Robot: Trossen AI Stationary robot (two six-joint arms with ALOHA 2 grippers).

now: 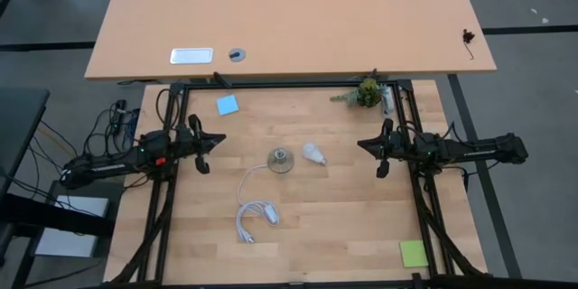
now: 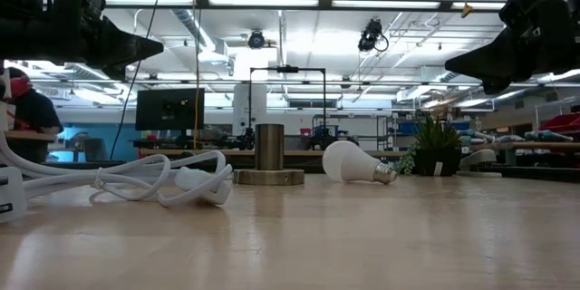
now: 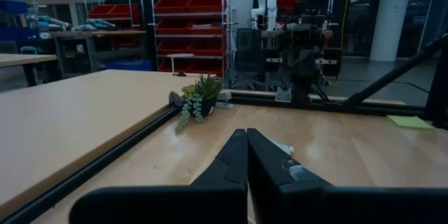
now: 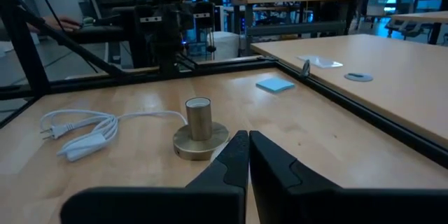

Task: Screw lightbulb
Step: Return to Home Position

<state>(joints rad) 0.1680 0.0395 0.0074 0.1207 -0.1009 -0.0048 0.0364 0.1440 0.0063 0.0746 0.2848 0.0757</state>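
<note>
So the lightbulb (image 1: 313,153) is just lying on its side on the table (image 1: 343,226), which is a pale butcher-block top with visible plank seams. The bulb is a frosted white pear shape with a ribbed silvery screw end, and it isn't in anything. It's just beside the lamp base (image 1: 281,161) but not touching it. That base is a flat round disc in a brushed brassy-grey metal with a short upright cylinder socket in the middle, open at the top. A glossy white cord (image 1: 253,208) runs off the base and piles up in loose loops nearer the front edge, with a chunky inline piece and a plug at the end. The left gripper (image 3: 246,134) is up off the table on the left side, well apart from the bulb, with its two dark, matte, tapered fingers pressed flat together and holding nothing. The right gripper (image 4: 248,136) mirrors it on the right side, fingers also squeezed together and empty, pointing back toward the lamp base. Other bits: a blue sticky note (image 1: 227,105) near the back left, a green sticky note (image 1: 414,253) at the front right corner, and a small spiky plant (image 1: 368,93) at the back edge, with a smooth tan desk (image 1: 298,18) beyond it.
</note>
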